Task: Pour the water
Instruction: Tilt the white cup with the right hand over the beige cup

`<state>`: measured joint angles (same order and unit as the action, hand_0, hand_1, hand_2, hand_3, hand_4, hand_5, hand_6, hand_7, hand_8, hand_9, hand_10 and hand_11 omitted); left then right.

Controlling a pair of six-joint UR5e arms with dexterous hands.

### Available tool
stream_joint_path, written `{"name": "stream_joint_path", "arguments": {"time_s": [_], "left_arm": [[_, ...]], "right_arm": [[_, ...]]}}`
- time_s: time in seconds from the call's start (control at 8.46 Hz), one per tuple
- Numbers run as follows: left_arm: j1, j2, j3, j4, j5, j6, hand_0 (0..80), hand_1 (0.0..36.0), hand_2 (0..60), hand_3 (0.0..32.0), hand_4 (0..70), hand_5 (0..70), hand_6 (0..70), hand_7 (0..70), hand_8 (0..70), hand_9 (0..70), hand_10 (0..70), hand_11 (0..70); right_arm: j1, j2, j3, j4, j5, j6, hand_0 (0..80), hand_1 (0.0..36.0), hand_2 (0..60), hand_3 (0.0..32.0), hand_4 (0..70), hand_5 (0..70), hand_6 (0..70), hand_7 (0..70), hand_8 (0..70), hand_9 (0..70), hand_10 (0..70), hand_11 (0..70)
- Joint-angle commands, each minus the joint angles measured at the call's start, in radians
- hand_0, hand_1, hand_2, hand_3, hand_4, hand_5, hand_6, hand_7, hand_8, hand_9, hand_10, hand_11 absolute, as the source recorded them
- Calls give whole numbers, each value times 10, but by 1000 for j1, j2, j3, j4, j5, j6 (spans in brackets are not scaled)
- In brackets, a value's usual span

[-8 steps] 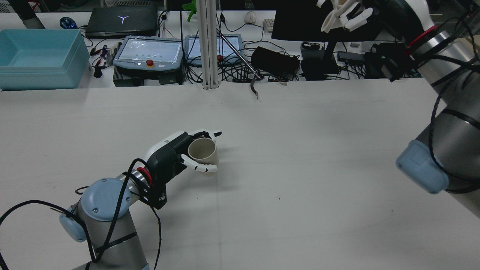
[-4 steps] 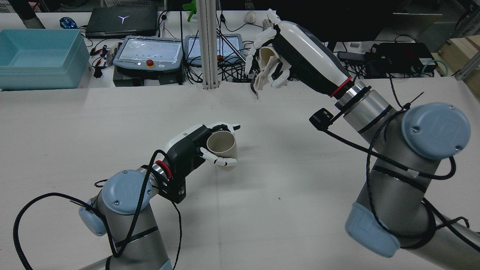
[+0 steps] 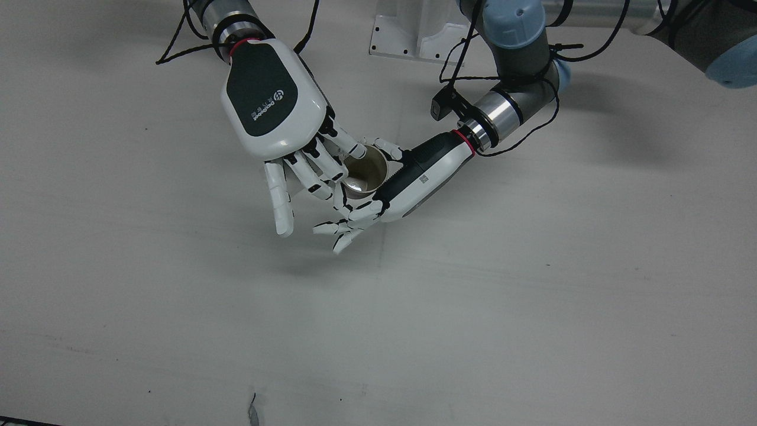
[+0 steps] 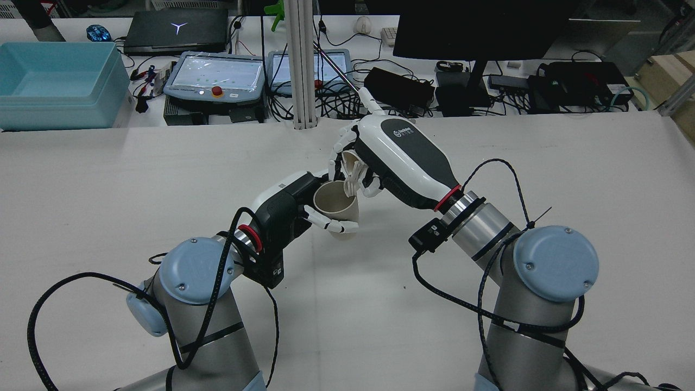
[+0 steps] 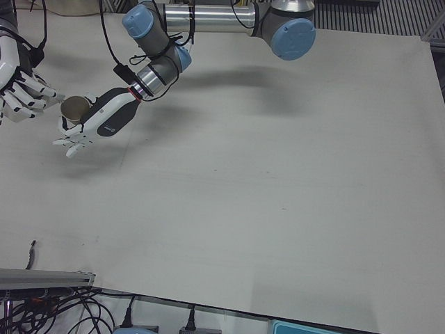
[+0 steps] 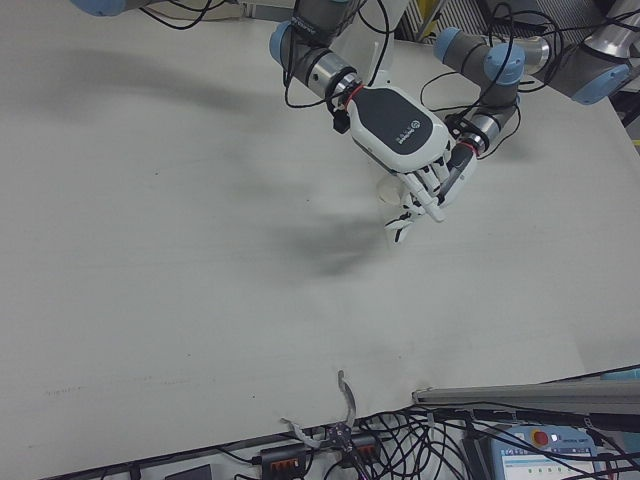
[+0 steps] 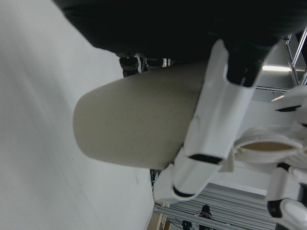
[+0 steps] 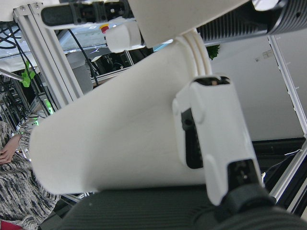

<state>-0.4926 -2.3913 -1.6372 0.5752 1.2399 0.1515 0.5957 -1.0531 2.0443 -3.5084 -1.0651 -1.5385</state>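
My left hand (image 4: 288,209) is shut on an upright beige cup (image 4: 335,201) near the middle of the table (image 4: 488,163), fingers wrapped round its side. The cup's open mouth (image 3: 365,171) shows from above. My right hand (image 4: 391,149) is shut on a second pale cup (image 4: 350,161), tilted with its mouth just over the first cup's rim. In the left hand view the held cup (image 7: 139,122) fills the frame, with the other cup's rim (image 7: 268,146) beside it. The right hand view shows its cup (image 8: 120,139) lying across the palm. No water is visible.
Behind the table stand a blue bin (image 4: 54,81), two teach pendants (image 4: 214,76), a metal post (image 4: 301,65), a monitor (image 4: 478,27) and tangled cables. A person's hand (image 8: 7,153) shows at the edge of the right hand view.
The right arm swung down from the far back right with its cup, ending over the left hand's cup. The left hand moved right and away from its base with its cup.
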Motion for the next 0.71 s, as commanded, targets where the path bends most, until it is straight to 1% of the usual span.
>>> {"name": "stream_joint_path", "arguments": {"time_s": [0.0, 0.12, 0.24, 0.35, 0.47, 0.59], "left_arm": [[3, 3, 0, 3, -2, 0, 800, 360, 600, 0, 349, 700, 153, 143, 39, 14, 61, 132], [5, 6, 0, 0, -2, 3, 800, 360, 600, 0, 348, 700, 151, 140, 39, 14, 63, 135], [0, 20, -4, -11, -2, -6, 800, 360, 600, 0, 349, 700, 151, 140, 39, 14, 67, 141], [-1, 64, -18, -41, 0, -9, 800, 360, 600, 0, 351, 700, 150, 140, 41, 14, 69, 143], [-1, 113, -22, -79, -2, -9, 800, 360, 600, 0, 353, 700, 146, 136, 41, 13, 69, 143], [-7, 165, -29, -122, -2, -9, 800, 360, 600, 0, 355, 700, 143, 135, 40, 13, 68, 143]], "right_arm": [[8, -10, 45, 17, 37, 10, 800, 360, 600, 0, 437, 230, 550, 700, 369, 507, 0, 15], [57, -27, 56, 35, 40, 150, 800, 360, 600, 0, 408, 231, 539, 700, 368, 504, 0, 32], [116, -60, 56, 64, 42, 313, 800, 360, 600, 0, 368, 239, 541, 700, 392, 528, 26, 86], [177, -91, 56, 69, 40, 460, 800, 360, 600, 0, 367, 242, 553, 700, 403, 541, 42, 109], [232, -160, 53, 71, 40, 638, 800, 360, 600, 0, 401, 244, 580, 700, 412, 554, 44, 111], [286, -244, 48, 69, 34, 825, 800, 360, 600, 0, 388, 246, 586, 700, 420, 565, 58, 131]]}}
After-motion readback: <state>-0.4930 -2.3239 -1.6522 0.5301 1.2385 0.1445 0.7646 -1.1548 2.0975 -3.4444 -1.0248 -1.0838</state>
